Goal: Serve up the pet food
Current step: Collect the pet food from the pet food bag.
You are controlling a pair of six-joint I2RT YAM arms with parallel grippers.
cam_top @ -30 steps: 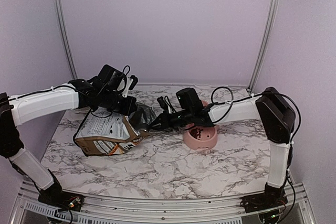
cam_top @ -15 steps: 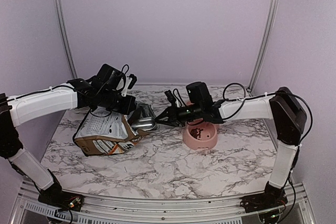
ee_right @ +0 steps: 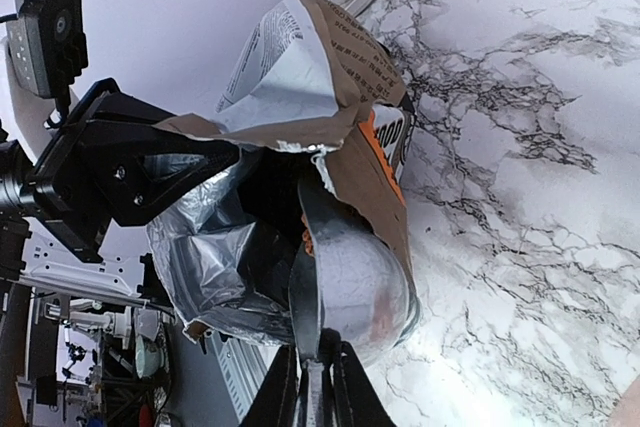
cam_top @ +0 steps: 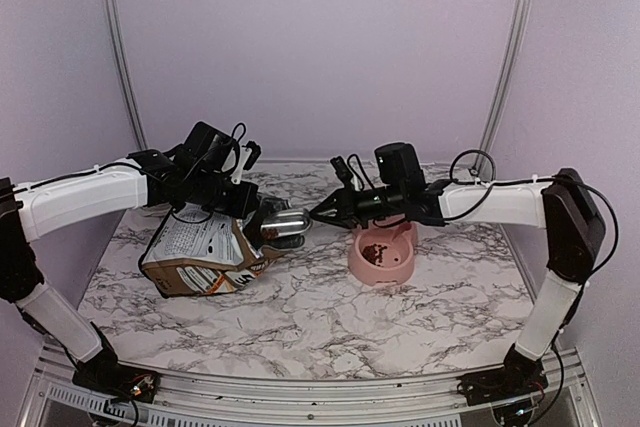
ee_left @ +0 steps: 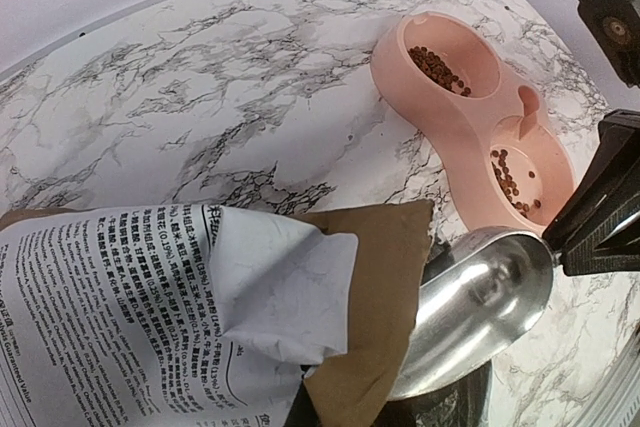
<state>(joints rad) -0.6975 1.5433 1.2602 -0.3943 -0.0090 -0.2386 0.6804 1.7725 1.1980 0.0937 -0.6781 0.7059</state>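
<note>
- Two arms share one brown-and-white paper dog-food bag (cam_top: 195, 247). It lies on its side at the left of the marbled table (cam_top: 300, 317), with its mouth facing 3 o'clock in the overhead view.
- The left gripper (cam_top: 228, 209) is pressed together on the bag's upper lip and holds the foil-lined mouth agape.
- The right gripper (ee_right: 310, 367) pinches the thin handle of a shiny steel scoop (ee_left: 480, 297).
- The scoop's bowl sits just at the bag mouth, at 9 o'clock from that claw, and its long axis runs 9-to-3.
- Small dark brown kibble pellets (ee_left: 438, 65) lie in both wells of the pale pink plastic double bowl (cam_top: 385, 269).
- No pellets show on the scoop's visible face, and what is left inside the bag is hidden.
- The bowl lies at about 4 o'clock from the scoop, close below the right wrist, so the right arm is much the nearer.
- Serving looks partly done. Another portion would likely need the scoop pushed toward 9 o'clock into the bag, then drawn back along its own axis and tipped over a well.
</note>
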